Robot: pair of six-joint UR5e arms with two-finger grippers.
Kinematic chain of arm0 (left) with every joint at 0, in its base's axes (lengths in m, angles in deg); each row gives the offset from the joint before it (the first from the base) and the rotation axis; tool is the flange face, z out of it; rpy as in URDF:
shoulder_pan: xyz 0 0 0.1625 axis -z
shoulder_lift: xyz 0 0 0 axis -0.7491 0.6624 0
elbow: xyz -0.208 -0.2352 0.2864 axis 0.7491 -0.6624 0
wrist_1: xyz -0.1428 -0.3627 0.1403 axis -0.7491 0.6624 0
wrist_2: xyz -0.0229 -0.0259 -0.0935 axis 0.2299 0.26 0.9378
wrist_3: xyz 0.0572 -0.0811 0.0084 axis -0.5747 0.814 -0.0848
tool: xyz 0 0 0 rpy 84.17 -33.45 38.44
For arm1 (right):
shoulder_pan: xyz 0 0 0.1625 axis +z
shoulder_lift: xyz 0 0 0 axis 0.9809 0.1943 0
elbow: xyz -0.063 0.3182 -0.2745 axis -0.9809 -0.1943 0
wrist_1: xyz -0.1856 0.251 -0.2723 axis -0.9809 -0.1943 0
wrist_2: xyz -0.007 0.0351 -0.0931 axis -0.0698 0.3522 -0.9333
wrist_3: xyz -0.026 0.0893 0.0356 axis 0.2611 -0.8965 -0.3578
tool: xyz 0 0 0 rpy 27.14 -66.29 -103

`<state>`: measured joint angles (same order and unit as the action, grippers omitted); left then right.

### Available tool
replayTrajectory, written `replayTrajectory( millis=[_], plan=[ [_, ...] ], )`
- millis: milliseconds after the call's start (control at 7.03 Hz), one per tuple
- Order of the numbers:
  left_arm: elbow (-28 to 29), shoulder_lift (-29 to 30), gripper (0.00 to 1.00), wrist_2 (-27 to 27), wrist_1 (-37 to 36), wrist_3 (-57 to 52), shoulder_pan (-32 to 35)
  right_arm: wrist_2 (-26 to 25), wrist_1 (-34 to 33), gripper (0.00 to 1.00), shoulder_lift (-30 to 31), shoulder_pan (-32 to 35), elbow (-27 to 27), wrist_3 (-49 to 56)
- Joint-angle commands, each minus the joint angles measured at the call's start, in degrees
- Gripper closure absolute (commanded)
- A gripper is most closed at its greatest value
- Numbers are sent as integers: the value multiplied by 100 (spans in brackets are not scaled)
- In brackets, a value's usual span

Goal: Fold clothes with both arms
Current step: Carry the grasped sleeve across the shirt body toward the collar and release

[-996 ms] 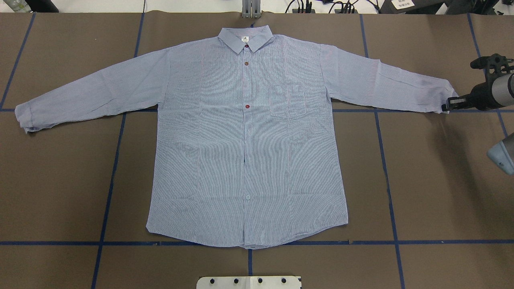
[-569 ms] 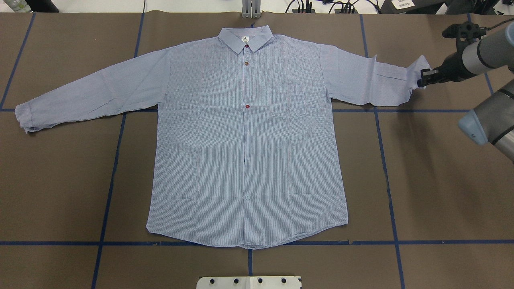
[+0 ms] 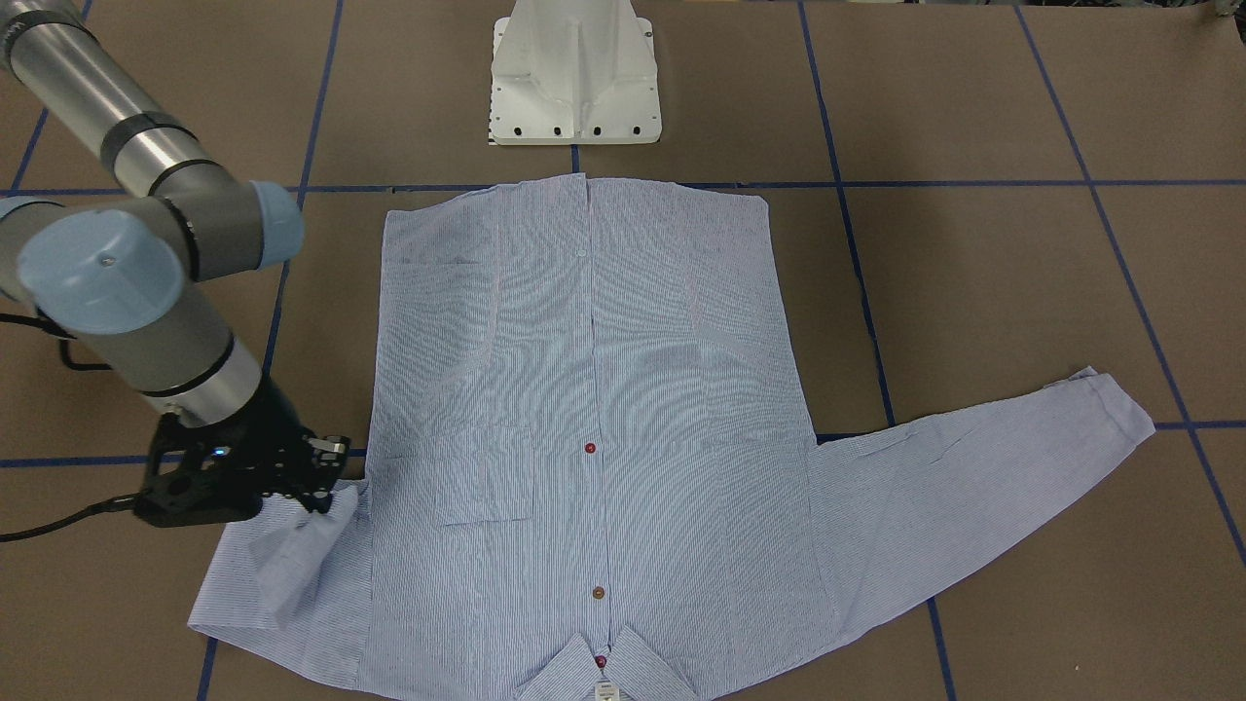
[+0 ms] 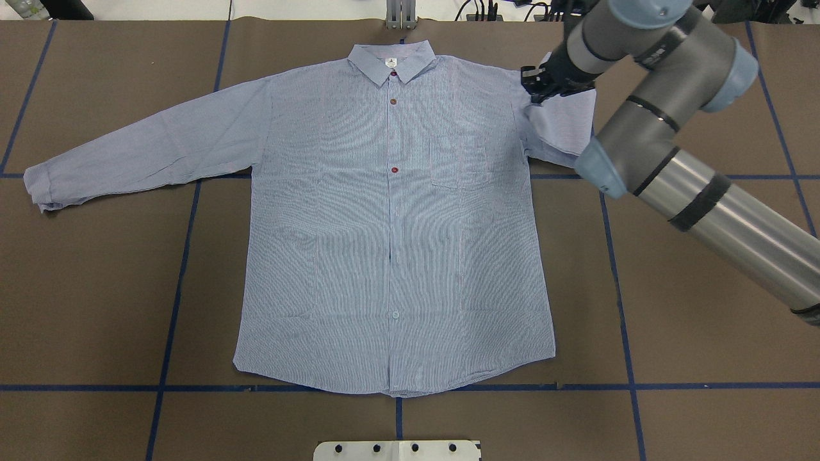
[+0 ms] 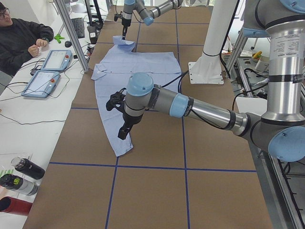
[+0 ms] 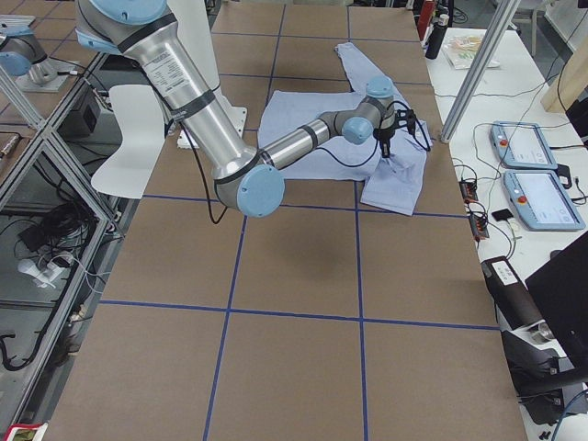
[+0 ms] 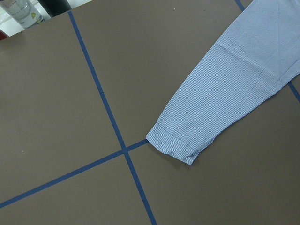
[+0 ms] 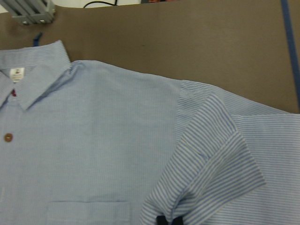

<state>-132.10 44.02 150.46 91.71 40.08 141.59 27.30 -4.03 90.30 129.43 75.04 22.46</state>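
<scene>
Overhead exterior: R gripper (image 4: 533, 91) pinched on shirt (image 4: 394, 224) cuff, by shoulder seam; L gripper (image 5: 122, 135), can't tell.

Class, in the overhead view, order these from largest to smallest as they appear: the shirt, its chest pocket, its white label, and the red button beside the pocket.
1. shirt
2. chest pocket
3. white label and red button: too alike to rank.
</scene>
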Motion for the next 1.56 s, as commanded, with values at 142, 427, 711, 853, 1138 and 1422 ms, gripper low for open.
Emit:
replayTrajectory(
  millis=[142,427,711,853,1138,1422],
  plan=[
    [39,1,0,0,0,-3,0,-1586,-172,100,-1758,-1185,-1333,-850],
    [48,1,0,0,0,-3,0,-2100,-163,100,-2183,-1582,-1758,-860],
    [66,1,0,0,9,-11,0,-2154,-163,100,-2772,-1767,-2434,-860],
    [127,1,0,0,52,-11,0,-2189,-154,100,-2774,-1916,-2576,-851],
    [215,1,0,0,132,-11,0,-2207,-154,34,-3220,-2102,-3198,-869],
    [259,10,0,9,132,-11,0,-2269,-154,2,-3904,-2111,-3935,-904]
  ],
)
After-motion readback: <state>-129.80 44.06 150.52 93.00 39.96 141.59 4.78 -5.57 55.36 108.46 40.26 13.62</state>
